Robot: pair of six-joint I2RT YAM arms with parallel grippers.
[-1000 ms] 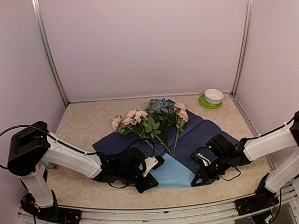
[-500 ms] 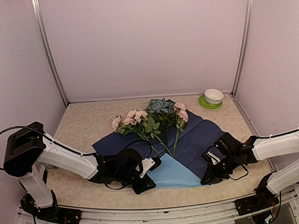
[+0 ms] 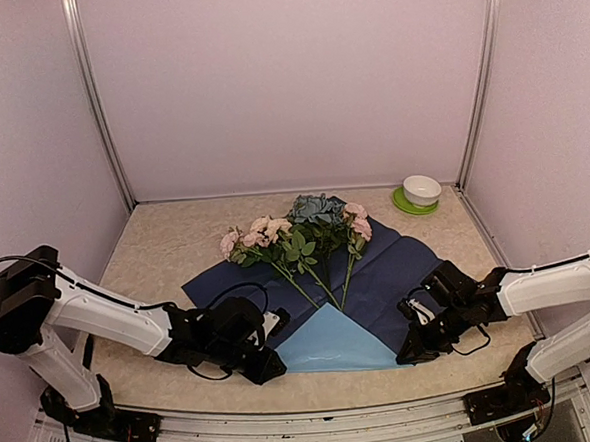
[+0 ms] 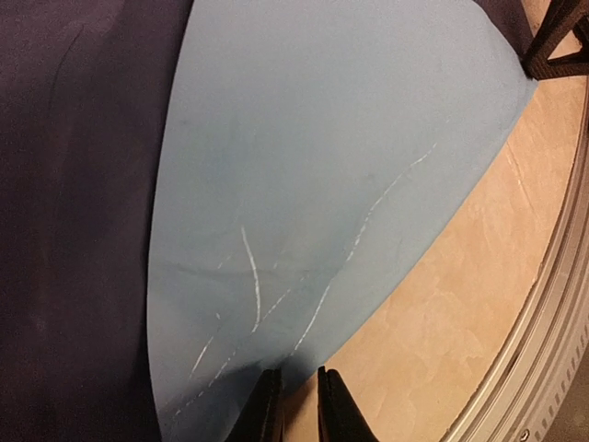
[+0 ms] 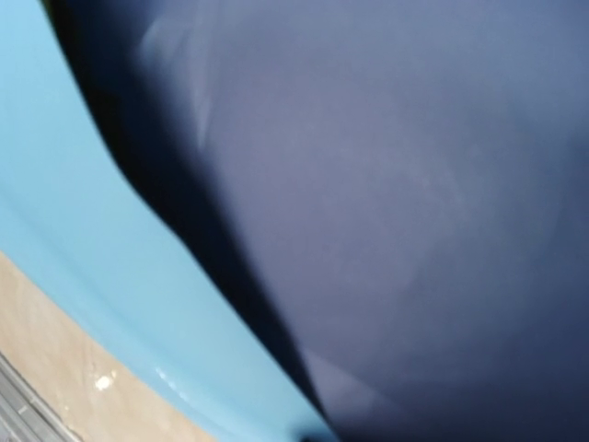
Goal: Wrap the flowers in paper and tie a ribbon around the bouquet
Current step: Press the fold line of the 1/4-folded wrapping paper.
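Paper (image 3: 403,264): lay spread on the table (image 3: 166,249), dark side up; near corner was folded over as a light-blue flap (image 3: 333,344).
Flowers (image 3: 301,236): lay on the paper, blooms at the far side, stems pointing at the flap's peak.
Left gripper (image 4: 294,410): jaws nearly closed, at the flap's near-left edge.
Right gripper (image 3: 403,355): clenched, tip at the flap's right corner; couldn't tell whether paper was caught in it.
Handling: thin, light, floppy sheet that showed white creases; would likely tear or slip if tugged hard.
Grip advice: take it at edges or corners, pinch shallow, lift low so the flowers don't roll.
Ribbon: not seen in any view.
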